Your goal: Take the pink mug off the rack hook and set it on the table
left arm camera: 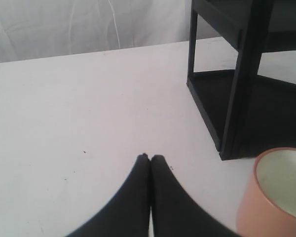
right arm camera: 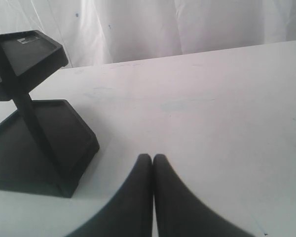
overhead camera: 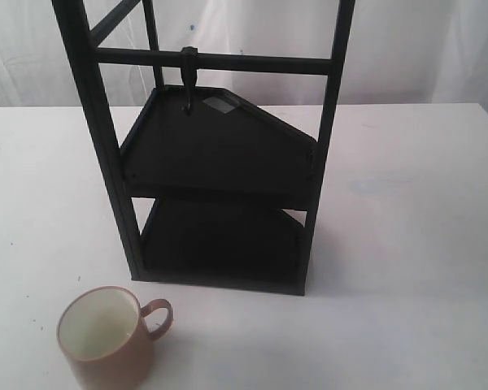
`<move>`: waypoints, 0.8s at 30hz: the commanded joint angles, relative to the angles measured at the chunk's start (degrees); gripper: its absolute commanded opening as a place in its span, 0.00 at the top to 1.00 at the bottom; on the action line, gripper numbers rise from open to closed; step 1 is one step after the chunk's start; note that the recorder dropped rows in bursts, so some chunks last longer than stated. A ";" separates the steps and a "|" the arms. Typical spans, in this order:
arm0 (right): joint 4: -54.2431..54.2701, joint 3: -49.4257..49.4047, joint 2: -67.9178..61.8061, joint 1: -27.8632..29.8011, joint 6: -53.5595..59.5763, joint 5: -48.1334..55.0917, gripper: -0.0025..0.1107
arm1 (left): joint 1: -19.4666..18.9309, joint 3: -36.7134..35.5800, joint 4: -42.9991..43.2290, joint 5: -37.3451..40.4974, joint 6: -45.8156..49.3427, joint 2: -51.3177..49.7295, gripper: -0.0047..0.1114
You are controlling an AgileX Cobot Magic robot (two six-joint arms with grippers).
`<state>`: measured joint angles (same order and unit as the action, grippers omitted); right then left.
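The pink mug point(overhead camera: 108, 337) stands upright on the white table point(overhead camera: 407, 244), in front of the rack's front left post, with its handle toward the rack. Its cream inside shows empty. The black rack point(overhead camera: 220, 162) rises at the middle. Its hook point(overhead camera: 189, 77) hangs bare from the upper crossbar. In the left wrist view the mug point(left arm camera: 274, 197) sits beside my left gripper point(left arm camera: 150, 157), whose fingers are pressed together on nothing. My right gripper point(right arm camera: 152, 157) is likewise shut and empty, with the rack point(right arm camera: 34, 133) off to one side. Neither gripper shows in the exterior view.
A white curtain point(overhead camera: 407, 49) hangs behind the table. The rack's two angular shelves point(overhead camera: 220, 150) carry nothing but a small grey label point(overhead camera: 220, 104) on the upper one. Bare tabletop lies to the right of the rack.
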<state>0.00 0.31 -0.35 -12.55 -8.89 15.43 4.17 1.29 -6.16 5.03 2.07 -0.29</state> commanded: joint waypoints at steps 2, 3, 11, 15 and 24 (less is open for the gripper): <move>0.00 -0.31 0.35 0.52 0.01 -0.27 0.98 | -0.13 -1.29 -0.18 -4.57 -0.87 0.29 0.96; 0.00 -0.31 0.35 0.52 0.01 -0.27 0.98 | -0.13 -1.29 -0.18 -4.12 -0.87 0.29 0.96; 0.00 -0.31 0.35 0.52 0.01 -0.27 0.98 | -0.13 -1.29 1.10 -3.67 -0.87 0.29 0.96; 0.00 -0.31 0.35 0.52 0.01 -0.27 0.98 | -0.13 -1.29 1.10 -3.67 -0.87 0.29 0.96; 0.00 -0.31 0.35 0.52 0.01 -0.27 0.98 | -0.13 -1.29 1.08 -3.67 -0.87 0.29 0.96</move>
<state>0.00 0.31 -0.35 -12.55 -8.89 15.43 4.17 0.22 -4.95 1.73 1.82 -0.29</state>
